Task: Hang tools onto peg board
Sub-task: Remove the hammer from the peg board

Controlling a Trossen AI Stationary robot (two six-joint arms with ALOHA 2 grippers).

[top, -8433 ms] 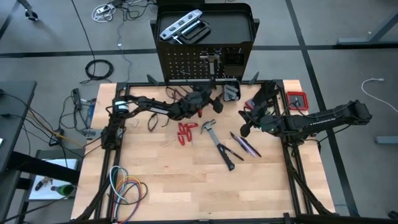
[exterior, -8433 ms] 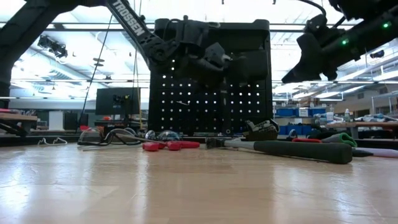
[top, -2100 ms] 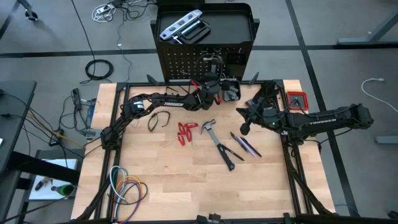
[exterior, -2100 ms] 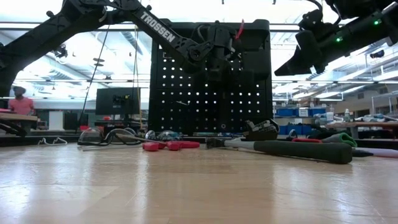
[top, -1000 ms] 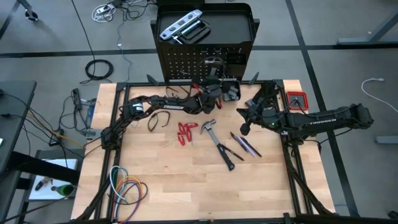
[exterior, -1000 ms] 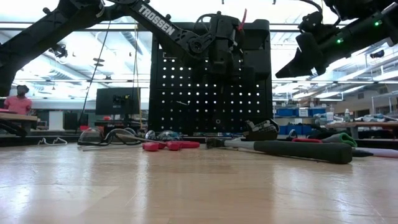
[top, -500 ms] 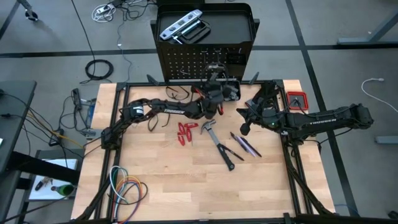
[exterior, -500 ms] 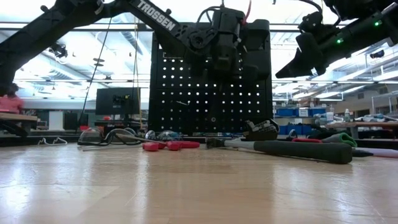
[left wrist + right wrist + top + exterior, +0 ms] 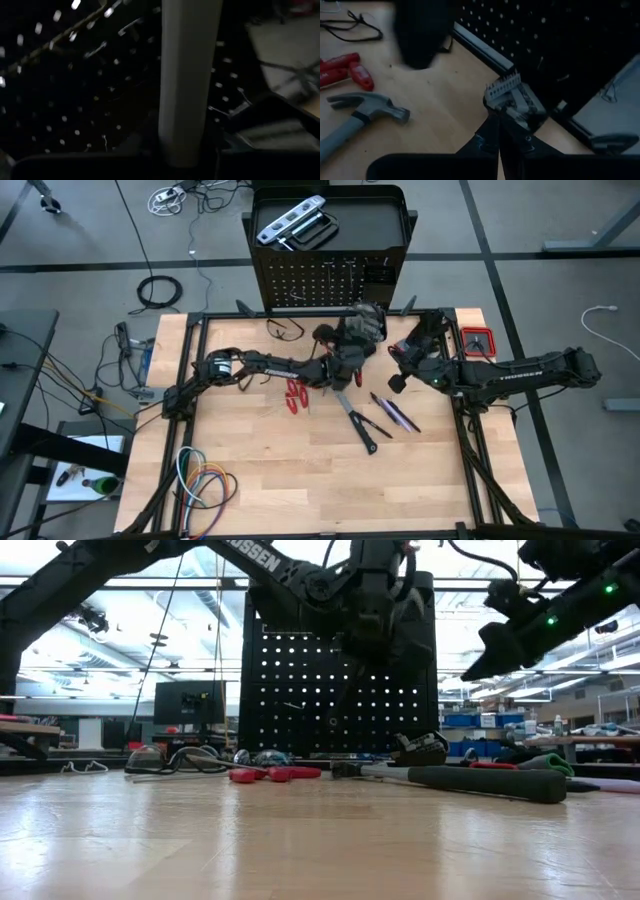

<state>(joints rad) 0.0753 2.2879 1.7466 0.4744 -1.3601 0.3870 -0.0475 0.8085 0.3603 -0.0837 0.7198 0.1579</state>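
The peg board (image 9: pixel 300 285) stands upright at the table's far edge. My left gripper (image 9: pixel 366 318) is raised in front of its right part, pointing level at it, and is shut on a pale grey flat metal tool (image 9: pixel 187 85); which tool it is I cannot tell. My right gripper (image 9: pixel 396 382) hangs shut above the table, right of the left one, and touches nothing. A hammer (image 9: pixel 350 415), red-handled pliers (image 9: pixel 295 392) and thin screwdrivers (image 9: pixel 395 412) lie flat on the wood. A silver level (image 9: pixel 288 220) lies on the stand's top tray. My left gripper pinches the grey tool between its two fingers at the end nearest the wrist (image 9: pixel 182 147). The fingers come level from the table's near side. The tool sticks out past them, lifted clear of the table, before the holes of the peg board (image 9: pixel 75 100). Whether it touches the board I cannot tell.
A small black box with a grey toothed part (image 9: pixel 512 100) sits at the board's foot, just beyond my right gripper (image 9: pixel 499 135). A red square part (image 9: pixel 476 340) lies at the far right, dark-framed glasses (image 9: pixel 285 330) at the board's foot, and coiled coloured cables (image 9: pixel 200 480) at the near left.
My left gripper has moved the grey tool a short way in front of the peg board, rolling its wrist as it went and staying shut on the tool. My right gripper has tipped its fingers somewhat downward.
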